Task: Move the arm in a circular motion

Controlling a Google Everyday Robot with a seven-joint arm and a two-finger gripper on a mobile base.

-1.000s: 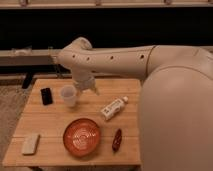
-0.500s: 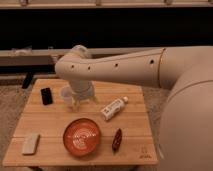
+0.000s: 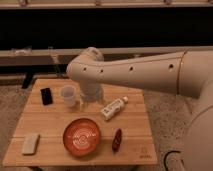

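Observation:
The cream-white arm [image 3: 135, 72] reaches in from the right across the far half of a wooden table [image 3: 135, 125]. Its rounded elbow [image 3: 82, 67] is at centre left, and the short wrist [image 3: 91, 91] points down at the table. The gripper [image 3: 86, 102] hangs just under the wrist, well above the tabletop and right beside a translucent white cup [image 3: 68, 95]. It holds nothing that I can see.
On the table are a black phone [image 3: 46, 95] at far left, a white bottle [image 3: 113, 107] lying on its side, an orange patterned bowl [image 3: 81, 136], a dark red chili-like object [image 3: 117, 140] and a pale sponge [image 3: 31, 143]. Dark shelving runs behind the table.
The elbow and wrist have swung to the right, from above the cup to its right side. The objects on the table have not moved.

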